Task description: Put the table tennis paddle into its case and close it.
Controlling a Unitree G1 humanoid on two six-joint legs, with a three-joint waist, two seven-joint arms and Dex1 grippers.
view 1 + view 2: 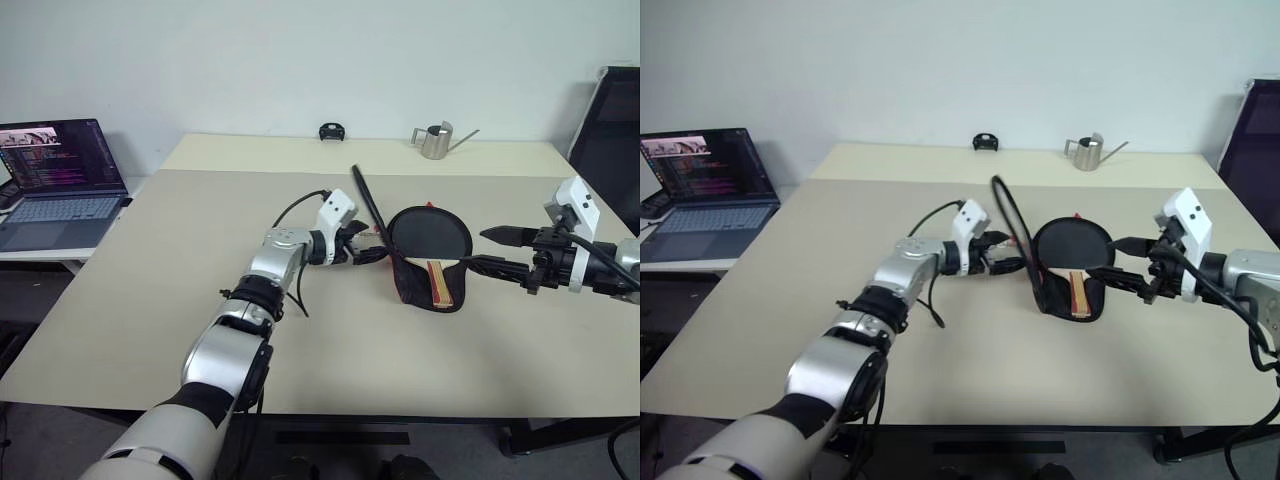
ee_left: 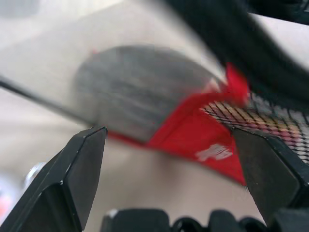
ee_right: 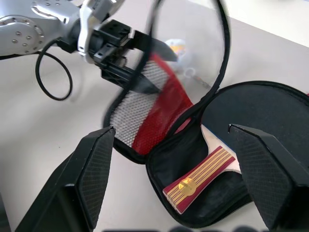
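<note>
From my station, the landmark is the soft black fabric case (image 1: 425, 285), paddle-shaped with a zipper edge, lying open on the pale matte table (image 1: 150, 280). In it lies the flat table tennis paddle (image 3: 241, 145), round black rubber face toward the far end, short striped wooden handle toward the near end; it looks fully seated, so I judge only the closing is left. The case's upper flap (image 3: 154, 108), red panel and black mesh pocket on its outside, stands raised along the case's left edge. My left gripper (image 1: 372, 248) is at that flap with its two black fingers spread wide, and I can't confirm they grip anything; the cloth sits between them in the left wrist view. My right gripper (image 1: 493, 249) hovers just right of the case, also wide open and empty. The risk I see is the limp fabric folding or slipping away as I push it over, or the light case sliding on the smooth tabletop, since nothing pins it. The handle could also foul the zipper line. Beyond the case stand a small metal watering can (image 1: 436, 140) and a small black object (image 1: 332, 131); an open laptop (image 1: 60, 180) sits far left.
</note>
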